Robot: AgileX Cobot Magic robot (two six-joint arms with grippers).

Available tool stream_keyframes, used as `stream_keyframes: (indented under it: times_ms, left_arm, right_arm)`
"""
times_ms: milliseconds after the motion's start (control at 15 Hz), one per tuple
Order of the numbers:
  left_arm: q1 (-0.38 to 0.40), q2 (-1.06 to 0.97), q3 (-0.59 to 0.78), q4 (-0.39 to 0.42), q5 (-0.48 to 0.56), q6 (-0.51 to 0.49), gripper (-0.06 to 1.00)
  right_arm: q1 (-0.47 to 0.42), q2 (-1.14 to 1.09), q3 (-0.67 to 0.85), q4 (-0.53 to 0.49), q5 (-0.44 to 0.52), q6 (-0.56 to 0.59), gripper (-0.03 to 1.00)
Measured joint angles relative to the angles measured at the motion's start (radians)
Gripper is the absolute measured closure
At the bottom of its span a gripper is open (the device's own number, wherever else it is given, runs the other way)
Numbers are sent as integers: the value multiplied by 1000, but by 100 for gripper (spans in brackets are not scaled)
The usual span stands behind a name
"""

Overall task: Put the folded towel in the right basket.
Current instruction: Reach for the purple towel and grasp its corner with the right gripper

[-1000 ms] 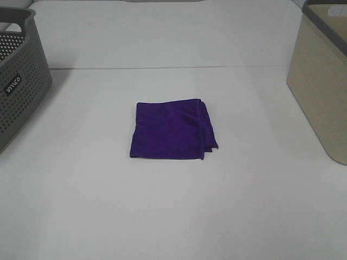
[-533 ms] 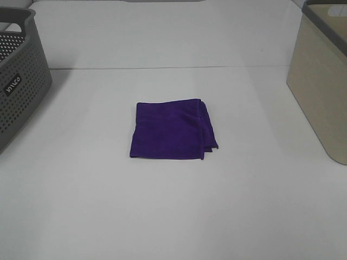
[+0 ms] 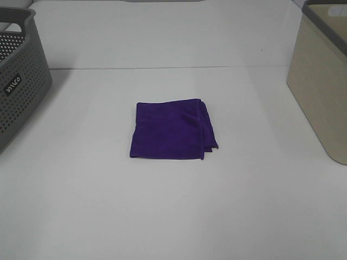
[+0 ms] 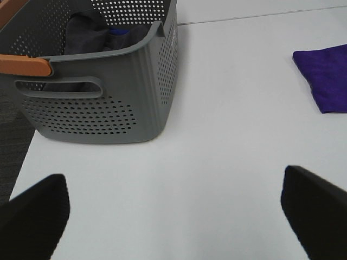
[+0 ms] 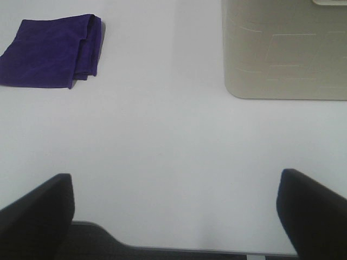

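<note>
Purple folded towel [image 3: 172,130] lies flat at mid-table, roughly square. Its layered edges bunch on the side facing the right basket [image 3: 320,81]. Nothing touches it. It sits on the bare white table [image 3: 173,216], well apart from both baskets, so either arm could reach it from above.

The right basket is beige and solid-walled and stands upright at the table's right edge. Only part of its rim shows, and its inside is hidden, so I can't say what it holds. The grey basket [image 3: 19,86] is perforated and stands at the far left. The left wrist view shows some dark cloth [image 4: 87,30] inside it. It isn't the target.

Right gripper [image 5: 173,211]: the jaws are spread wide and hold nothing. It hangs back near the table's front edge, with the towel ahead to one side and the beige basket ahead to the other. Left gripper [image 4: 173,214]: also wide open and empty, parked near the grey basket with the towel off to the side. Neither arm shows in the high view, so both are probably at rest poses.

Judgement: the task hasn't started and the first step is the reach. The right arm looks the better pick, as it sits on the target basket's side. The stacked edge faces that way too and gives the pinch more layers to take. Risk: grabbing only the top layer would unfold the towel on the lift.
</note>
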Motion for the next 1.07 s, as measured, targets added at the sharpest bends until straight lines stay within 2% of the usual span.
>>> stream_keyframes:
  times_ms: [133, 333, 467, 667, 800, 1000, 1067]
  left_arm:
    - [0, 0, 0, 0, 0, 0, -5]
    - [0, 0, 0, 0, 0, 0, -5]
    - [0, 0, 0, 0, 0, 0, -5]
    - [0, 0, 0, 0, 0, 0, -5]
    - [0, 0, 0, 0, 0, 0, -5]
    - [0, 0, 0, 0, 0, 0, -5]
    - [0, 0, 0, 0, 0, 0, -5]
  right_arm:
    - [0, 49, -52, 6, 27, -10, -1]
    - [0, 386, -288, 73, 112, -11, -1]
    - [0, 618, -477, 94, 114, -11, -1]
    - [0, 873, -658, 97, 115, -11, -1]
    - [0, 983, -735, 97, 114, -11, -1]
    - [0, 1075, -753, 98, 114, -11, -1]
    - [0, 1142, -754, 133, 119, -11, -1]
